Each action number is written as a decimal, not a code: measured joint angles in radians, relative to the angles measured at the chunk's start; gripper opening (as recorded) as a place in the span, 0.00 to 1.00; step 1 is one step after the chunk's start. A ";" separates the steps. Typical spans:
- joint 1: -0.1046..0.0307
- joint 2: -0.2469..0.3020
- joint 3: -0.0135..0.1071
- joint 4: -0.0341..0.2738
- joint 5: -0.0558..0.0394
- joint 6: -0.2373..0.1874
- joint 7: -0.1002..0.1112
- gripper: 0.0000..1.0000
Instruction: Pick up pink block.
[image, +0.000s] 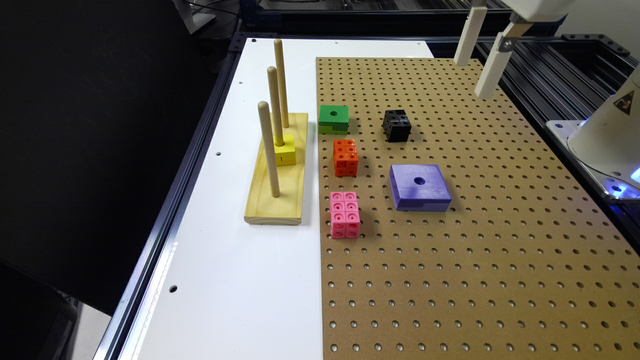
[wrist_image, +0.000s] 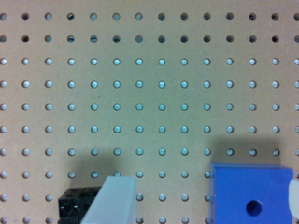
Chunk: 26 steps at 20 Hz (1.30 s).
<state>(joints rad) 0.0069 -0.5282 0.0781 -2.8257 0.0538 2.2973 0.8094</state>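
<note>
The pink block (image: 344, 215) lies on the brown pegboard (image: 500, 250) near its edge toward the exterior view's left; it is elongated, studs up, with nothing touching it. My gripper (image: 473, 79) hangs high over the far right part of the pegboard, well away from the pink block. In the wrist view the gripper (wrist_image: 203, 196) is open: one pale finger (wrist_image: 117, 200) shows in front of the black block and the other at the frame's edge, with bare board between them.
An orange studded cube (image: 345, 157) sits just beyond the pink block. A flat purple block with a hole (image: 419, 186) (wrist_image: 252, 196), a black cube (image: 396, 125) (wrist_image: 77, 205) and a green block (image: 333, 119) lie nearby. A wooden peg stand (image: 277, 200) holds a yellow block (image: 284, 150).
</note>
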 joint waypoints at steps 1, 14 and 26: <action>0.000 0.000 0.000 0.000 0.0000 0.000 0.000 1.00; -0.003 -0.002 0.000 0.002 0.0000 0.002 0.000 1.00; 0.025 0.071 0.017 0.062 0.0028 0.054 0.035 1.00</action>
<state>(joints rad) 0.0319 -0.4575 0.0956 -2.7638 0.0566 2.3508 0.8446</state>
